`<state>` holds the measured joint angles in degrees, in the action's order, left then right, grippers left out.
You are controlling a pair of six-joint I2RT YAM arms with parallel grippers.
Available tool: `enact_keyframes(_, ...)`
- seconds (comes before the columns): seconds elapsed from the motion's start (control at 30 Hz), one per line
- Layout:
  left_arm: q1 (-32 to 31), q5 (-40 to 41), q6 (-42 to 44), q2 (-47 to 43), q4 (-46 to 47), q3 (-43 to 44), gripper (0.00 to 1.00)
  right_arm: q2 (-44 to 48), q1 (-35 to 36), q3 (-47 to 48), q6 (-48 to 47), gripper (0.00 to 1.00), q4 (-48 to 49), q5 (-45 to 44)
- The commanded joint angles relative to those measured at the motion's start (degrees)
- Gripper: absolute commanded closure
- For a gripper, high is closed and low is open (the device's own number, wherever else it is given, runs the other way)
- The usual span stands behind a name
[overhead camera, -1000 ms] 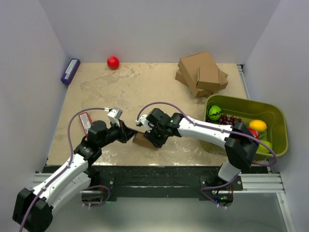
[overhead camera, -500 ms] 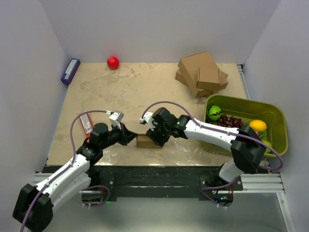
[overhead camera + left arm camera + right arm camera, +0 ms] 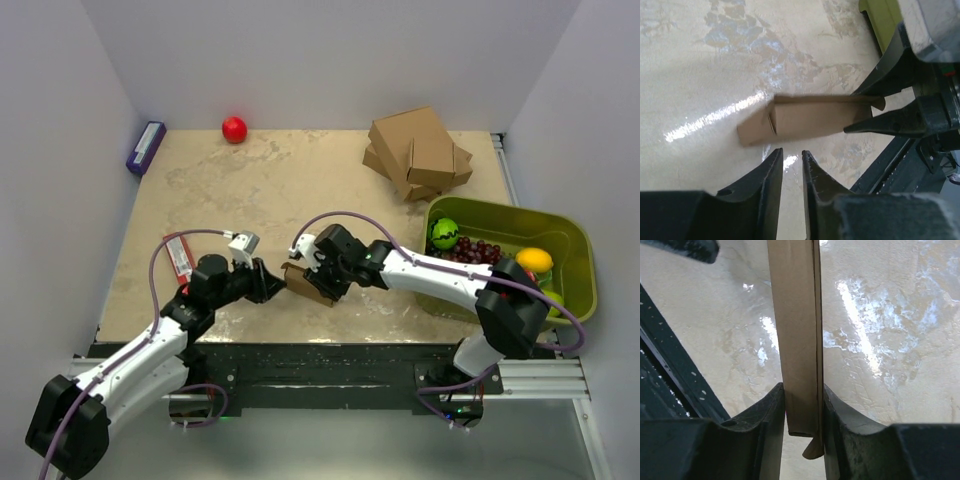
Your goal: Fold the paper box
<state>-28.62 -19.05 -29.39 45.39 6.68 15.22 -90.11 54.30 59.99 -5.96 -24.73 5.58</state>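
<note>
The job is mid-fold. The paper box (image 3: 303, 283) is a narrow, flattened brown sleeve with one end gaping and a small flap curling at the other, so the ends look not yet tucked.

The right claw (image 3: 314, 280) has it pinched. In the right wrist view both fingers press against the sleeve's flat faces near its end, and the rest of the sleeve runs straight out ahead of them. The box sits near the front of the bench (image 3: 300, 190), between the two arms, tilted. I cannot tell whether its lower edge touches the surface.

The left claw (image 3: 791, 153) holds nothing. Its fingers stand a narrow slit apart, and the box lies crosswise just beyond their tips, not touching them.

The next move probably falls to the left claw: reach the free end and push or pinch a flap along its crease. The right claw would need to keep the sleeve steady, since thin card buckles easily.
</note>
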Motion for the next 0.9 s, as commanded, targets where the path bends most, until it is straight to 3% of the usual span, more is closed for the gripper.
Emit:
enact_keyframes(0.0,-0.56,2.52,0.82,-0.39,-5.43,5.77,0.61,-1.12,-0.08,1.36,0.07,0.82,0.31,-2.16)
enact_keyframes(0.13,-0.47,5.24,5.29,1.72,-16.50,14.02,0.41,-1.04,-0.08,2.42,-0.28,0.85,-2.51,-1.72)
enact_keyframes(0.27,-0.30,5.79,13.64,5.49,-23.98,23.42,0.38,0.54,-0.16,2.50,-0.55,0.87,-4.53,-0.40)
enact_keyframes(0.4,0.06,-0.01,23.20,9.97,-26.63,27.40,0.41,3.17,-0.25,2.68,-0.90,0.88,-6.20,3.28)
enact_keyframes(0.53,0.15,-9.67,26.13,10.16,-23.13,25.22,0.46,5.20,-0.16,2.59,-0.90,0.88,-7.17,5.13)
enact_keyframes(0.87,0.32,-9.87,25.26,11.56,-19.86,22.22,0.58,7.58,-0.16,2.50,-1.16,0.88,-7.79,7.25)
